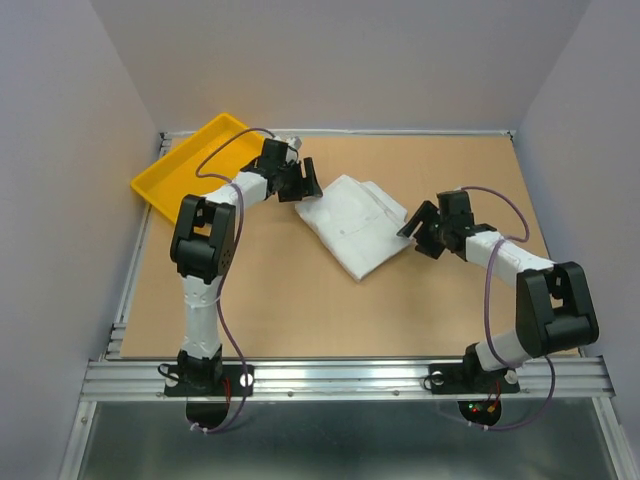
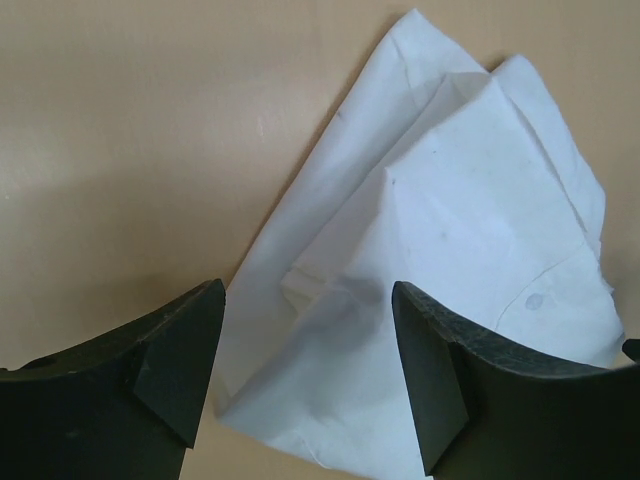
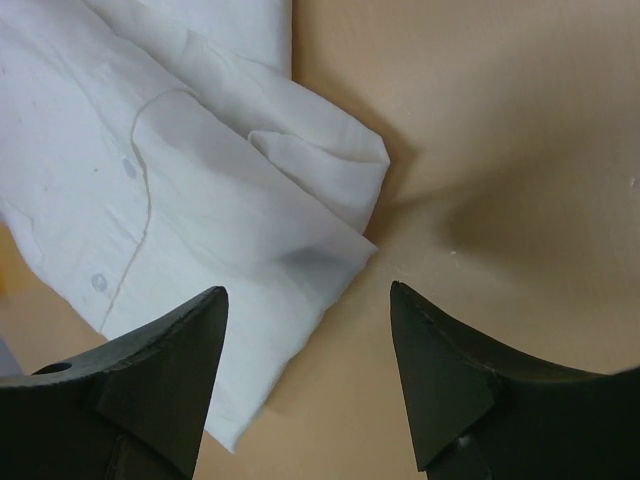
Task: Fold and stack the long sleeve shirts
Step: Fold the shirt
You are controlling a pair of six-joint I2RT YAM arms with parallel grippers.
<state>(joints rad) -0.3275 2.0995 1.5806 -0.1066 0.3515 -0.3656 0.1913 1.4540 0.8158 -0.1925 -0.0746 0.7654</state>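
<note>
The left gripper (image 1: 300,182) and the right gripper (image 1: 420,228) stand wide and empty at opposite ends of the folded white shirt (image 1: 352,222) lying in the middle of the table (image 1: 300,310), so folding looks nearly done, and the next move likely calls for gripping its edges to stack it.

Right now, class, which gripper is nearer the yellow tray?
Left. The left gripper sits just right of the yellow tray, at the left edge of the white shirt; the right gripper is beyond the shirt's opposite side, much farther off.
</note>
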